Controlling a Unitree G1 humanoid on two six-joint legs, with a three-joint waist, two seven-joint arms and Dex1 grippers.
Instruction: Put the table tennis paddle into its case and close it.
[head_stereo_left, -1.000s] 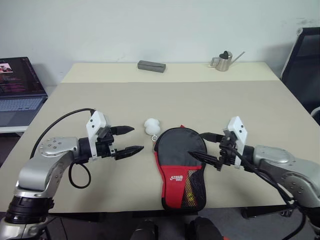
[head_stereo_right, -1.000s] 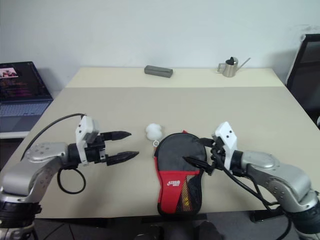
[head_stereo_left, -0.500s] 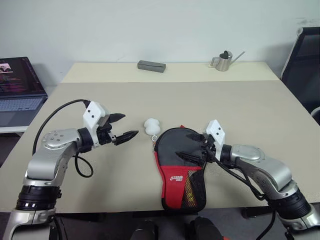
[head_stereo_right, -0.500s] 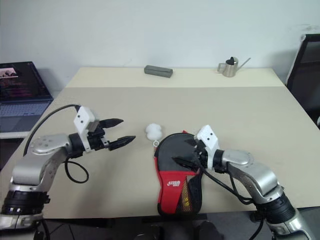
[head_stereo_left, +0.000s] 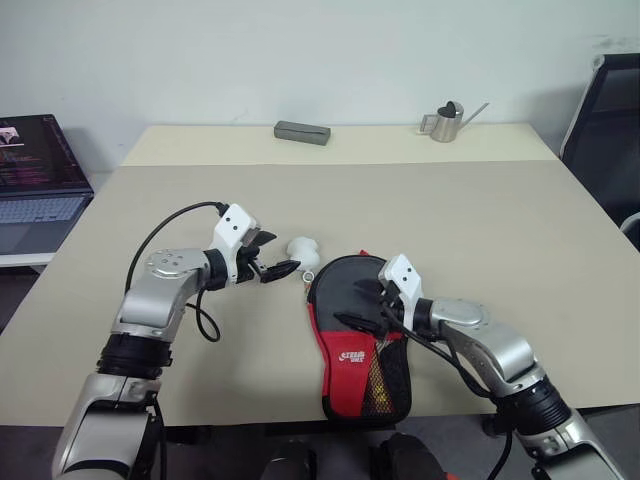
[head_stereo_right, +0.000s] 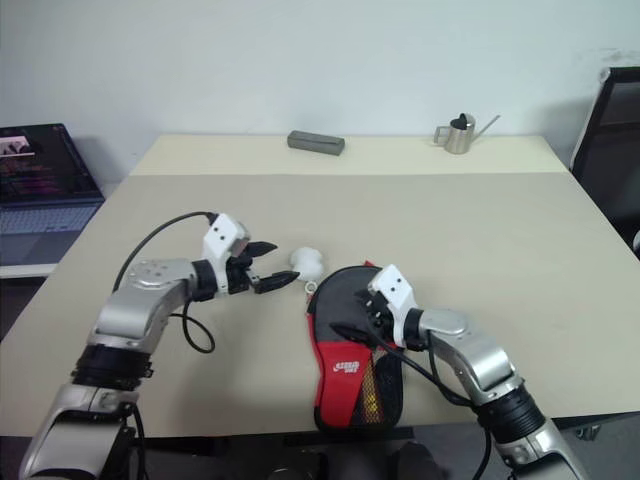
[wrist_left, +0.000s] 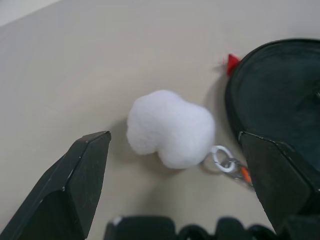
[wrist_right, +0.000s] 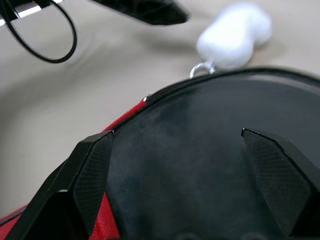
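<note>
Beige table (head_stereo_left: 480, 215); laptop (head_stereo_left: 40, 180) left, white wall (head_stereo_left: 320, 50).

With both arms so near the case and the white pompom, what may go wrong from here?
1. The left gripper has open jaws just short of the white pompom, which hangs on a ring from the case. Pulling it might drag the whole case.
2. The right gripper hovers open over the case's round end; pressing unevenly could shift it.
3. The two grippers are close together and may collide.
</note>
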